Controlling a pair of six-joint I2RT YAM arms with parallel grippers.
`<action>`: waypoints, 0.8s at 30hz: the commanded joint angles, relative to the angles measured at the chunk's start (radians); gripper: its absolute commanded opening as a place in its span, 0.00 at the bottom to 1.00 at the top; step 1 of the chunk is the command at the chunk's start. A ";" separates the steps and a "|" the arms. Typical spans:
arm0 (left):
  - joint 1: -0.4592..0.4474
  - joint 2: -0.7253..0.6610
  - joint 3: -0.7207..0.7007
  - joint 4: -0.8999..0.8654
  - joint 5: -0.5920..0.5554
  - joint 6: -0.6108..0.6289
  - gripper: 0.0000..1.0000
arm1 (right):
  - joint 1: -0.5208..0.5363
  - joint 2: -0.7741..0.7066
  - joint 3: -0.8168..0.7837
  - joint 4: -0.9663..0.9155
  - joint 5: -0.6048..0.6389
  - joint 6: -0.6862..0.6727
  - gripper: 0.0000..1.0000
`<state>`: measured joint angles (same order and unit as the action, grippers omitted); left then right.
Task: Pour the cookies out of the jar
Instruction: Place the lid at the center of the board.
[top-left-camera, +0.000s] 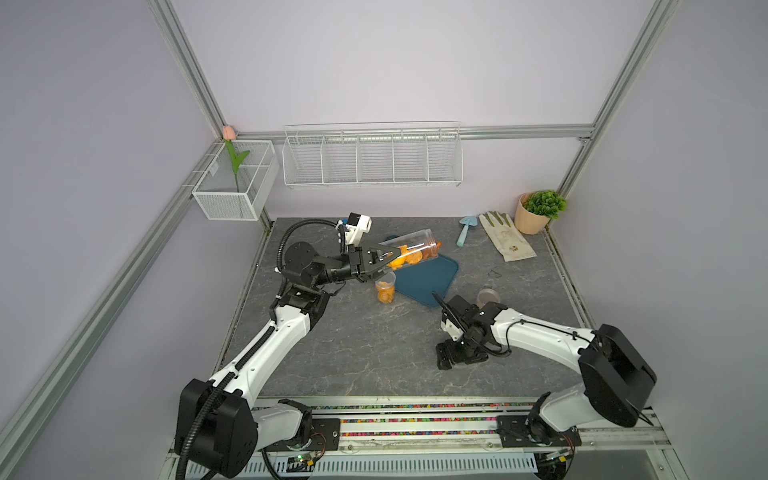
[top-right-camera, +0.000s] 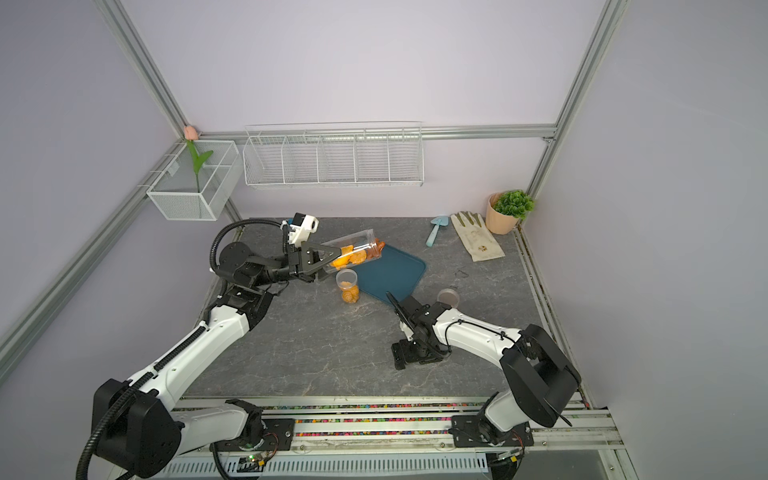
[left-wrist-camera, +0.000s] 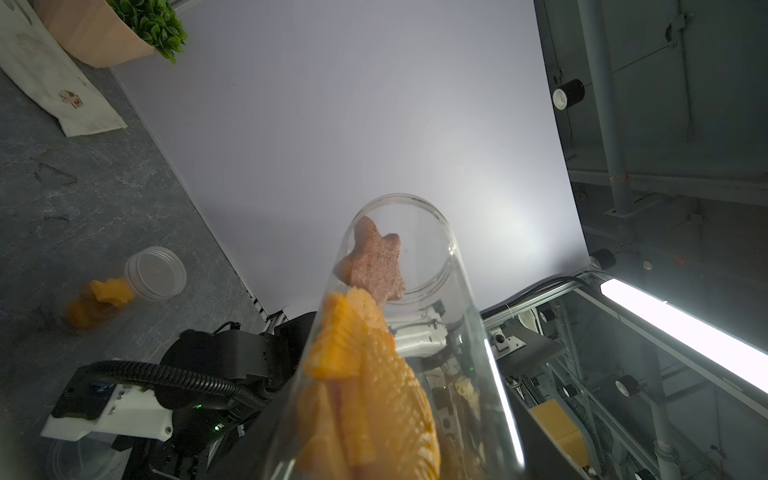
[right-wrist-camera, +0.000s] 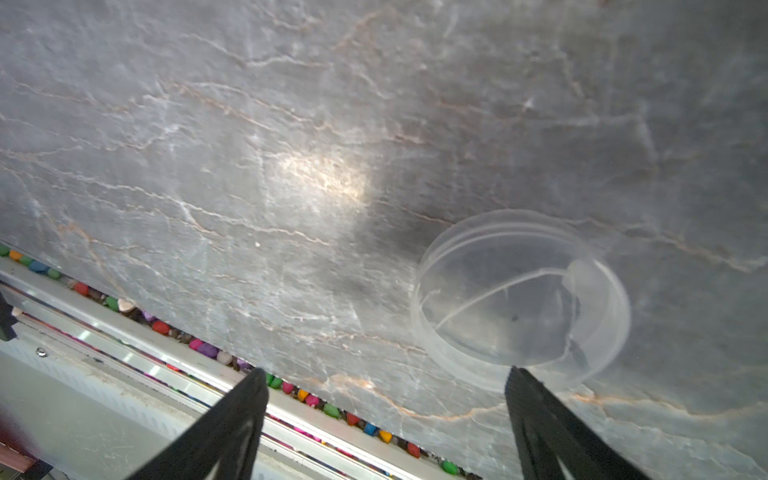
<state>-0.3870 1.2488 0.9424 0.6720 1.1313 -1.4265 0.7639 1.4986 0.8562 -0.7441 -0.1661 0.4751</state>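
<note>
My left gripper (top-left-camera: 384, 262) is shut on a clear jar (top-left-camera: 415, 245) and holds it tipped almost flat. The jar's open mouth points over a teal tray (top-left-camera: 432, 286). The orange cookies (top-left-camera: 405, 257) lie inside the jar. In the left wrist view a brown star cookie (left-wrist-camera: 374, 262) sits near the jar mouth (left-wrist-camera: 401, 203), with orange cookies (left-wrist-camera: 361, 374) behind it. My left fingers show there as dark shapes on both sides of the jar. Both top views show the jar (top-right-camera: 353, 247) raised above the table. My right gripper (right-wrist-camera: 384, 374) is open with nothing in it, low over the table beside a clear lid (right-wrist-camera: 519, 299).
A smaller open jar (top-left-camera: 385, 291) with orange cookies stands by the tray's left edge, under my left gripper. The lid (top-left-camera: 487, 297) lies right of the tray. A small shovel (top-left-camera: 465, 230), a glove (top-left-camera: 505, 237) and a potted plant (top-left-camera: 538, 210) sit at the back right.
</note>
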 joint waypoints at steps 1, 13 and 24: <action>0.005 0.007 0.026 0.061 0.019 0.001 0.56 | 0.004 -0.018 -0.023 -0.023 -0.009 0.016 0.91; 0.012 0.059 0.041 0.123 0.040 -0.018 0.56 | 0.006 -0.166 -0.013 -0.123 -0.001 0.043 0.91; 0.138 0.282 0.084 0.741 0.094 -0.484 0.55 | 0.005 -0.339 0.017 -0.194 0.010 0.081 0.91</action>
<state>-0.2810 1.4952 0.9722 1.1271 1.1938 -1.6974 0.7639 1.1759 0.8539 -0.9028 -0.1688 0.5293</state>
